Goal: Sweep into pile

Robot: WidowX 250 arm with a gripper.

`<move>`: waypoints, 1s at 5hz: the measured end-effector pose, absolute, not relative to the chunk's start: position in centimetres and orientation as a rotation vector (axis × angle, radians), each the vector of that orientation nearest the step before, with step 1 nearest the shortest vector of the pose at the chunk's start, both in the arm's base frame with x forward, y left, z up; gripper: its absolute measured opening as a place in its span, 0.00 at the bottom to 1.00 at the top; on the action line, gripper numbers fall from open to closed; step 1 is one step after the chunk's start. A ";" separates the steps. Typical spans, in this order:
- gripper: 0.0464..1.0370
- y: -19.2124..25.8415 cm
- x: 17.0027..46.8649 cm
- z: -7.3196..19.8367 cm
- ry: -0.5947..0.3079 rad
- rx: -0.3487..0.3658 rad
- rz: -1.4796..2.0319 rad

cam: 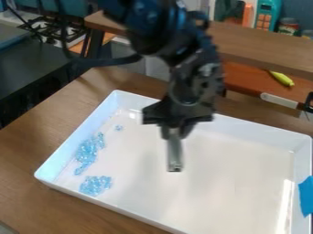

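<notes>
Over the middle of the white tray (pixel 207 201), the black gripper (pixel 174 131) hangs down from the arm, shut on a narrow grey bar-like tool (pixel 175 153). The tool points downward; whether its lower end touches the tray floor, I cannot tell. Light-blue clear beads lie at the tray's left side, to the left of the tool: an elongated cluster (pixel 89 152) along the left wall, a rounder cluster (pixel 96 185) nearer the front, and a tiny group (pixel 118 128) farther back.
Raised walls enclose the tray, which stands on a brown wooden table (pixel 30 151). Blue tape (pixel 307 196) is on its right wall. Behind are a wooden shelf (pixel 263 43), a yellow object (pixel 282 78) and, at upper left, a stove (pixel 52 29).
</notes>
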State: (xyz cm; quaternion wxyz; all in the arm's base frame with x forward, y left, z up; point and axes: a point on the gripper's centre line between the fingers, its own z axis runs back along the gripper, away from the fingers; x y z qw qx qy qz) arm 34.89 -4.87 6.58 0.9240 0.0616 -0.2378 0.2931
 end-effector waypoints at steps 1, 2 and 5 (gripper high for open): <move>0.29 -9.5 35.2 6.6 -0.489 0.133 0.531; 0.29 -14.3 35.6 5.6 -0.453 0.143 0.474; 0.65 -16.7 37.1 0.5 -0.445 0.248 0.439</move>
